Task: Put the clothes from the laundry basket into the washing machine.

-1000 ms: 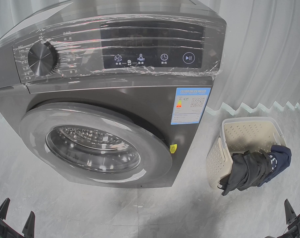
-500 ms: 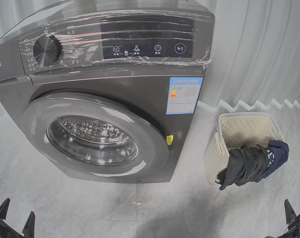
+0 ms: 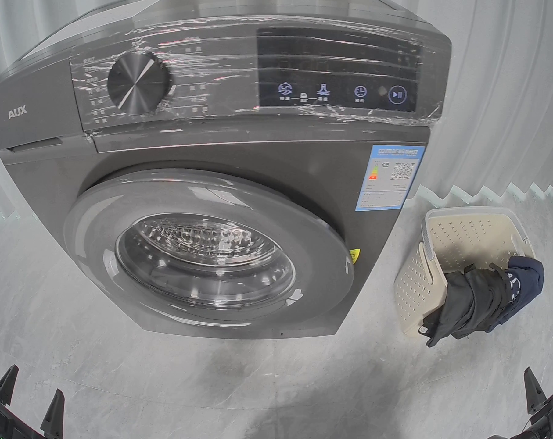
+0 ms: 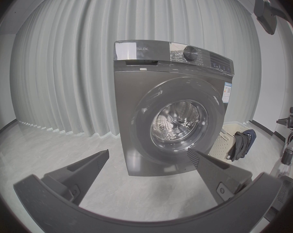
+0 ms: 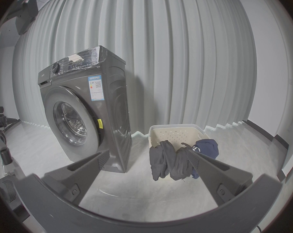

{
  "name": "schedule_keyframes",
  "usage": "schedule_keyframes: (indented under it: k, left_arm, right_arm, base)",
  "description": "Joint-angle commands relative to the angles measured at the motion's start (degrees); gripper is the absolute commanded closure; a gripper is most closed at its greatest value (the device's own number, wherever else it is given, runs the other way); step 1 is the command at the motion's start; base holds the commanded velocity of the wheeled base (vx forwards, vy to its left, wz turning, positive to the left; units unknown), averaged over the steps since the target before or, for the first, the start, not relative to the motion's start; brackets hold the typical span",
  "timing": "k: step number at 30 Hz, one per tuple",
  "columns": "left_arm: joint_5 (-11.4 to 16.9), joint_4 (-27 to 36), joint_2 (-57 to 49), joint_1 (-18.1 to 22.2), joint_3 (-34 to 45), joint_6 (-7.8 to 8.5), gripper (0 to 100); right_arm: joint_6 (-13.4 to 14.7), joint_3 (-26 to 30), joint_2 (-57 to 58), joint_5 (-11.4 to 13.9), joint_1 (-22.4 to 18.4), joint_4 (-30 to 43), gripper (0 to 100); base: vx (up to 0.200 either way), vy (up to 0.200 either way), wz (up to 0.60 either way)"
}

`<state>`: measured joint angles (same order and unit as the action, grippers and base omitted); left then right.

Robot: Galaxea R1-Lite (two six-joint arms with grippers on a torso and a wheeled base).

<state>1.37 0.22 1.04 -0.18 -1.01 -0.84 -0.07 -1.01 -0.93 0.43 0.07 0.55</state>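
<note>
Glossy grey metal washing machine (image 3: 240,153), perforated matt plastic laundry basket (image 3: 420,275), dark cloth clothes (image 3: 477,303).

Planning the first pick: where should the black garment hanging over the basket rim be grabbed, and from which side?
Probably where the black garment humps over the near rim of the basket, from above: it bunches there, raised and unobstructed.

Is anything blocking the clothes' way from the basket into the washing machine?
Yes. The washing machine has its round door shut, so the dark clothes hanging over the laundry basket rim cannot go in until it is opened. Only bare floor lies between basket and machine.
</note>
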Motion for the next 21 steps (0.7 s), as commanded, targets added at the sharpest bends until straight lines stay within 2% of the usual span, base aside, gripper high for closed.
schedule_keyframes:
  k: [1, 4, 21]
  left_arm:
    - [-0.05, 0.04, -1.04, 0.01, 0.92, -0.04, 0]
    - [0.04, 0.04, -1.04, 0.01, 0.92, -0.04, 0]
    - [0.04, 0.04, -0.95, 0.01, 0.92, -0.04, 0]
  right_arm:
    - [-0.01, 0.92, 0.93, 0.01, 0.01, -0.02, 0]
    - [-0.01, 0.92, 0.93, 0.01, 0.01, -0.02, 0]
    - [-0.01, 0.92, 0.93, 0.01, 0.01, -0.02, 0]
  base:
    - [0.0, 0.2, 0.0]
    - [0.0, 0.2, 0.0]
    - [0.0, 0.0, 0.0]
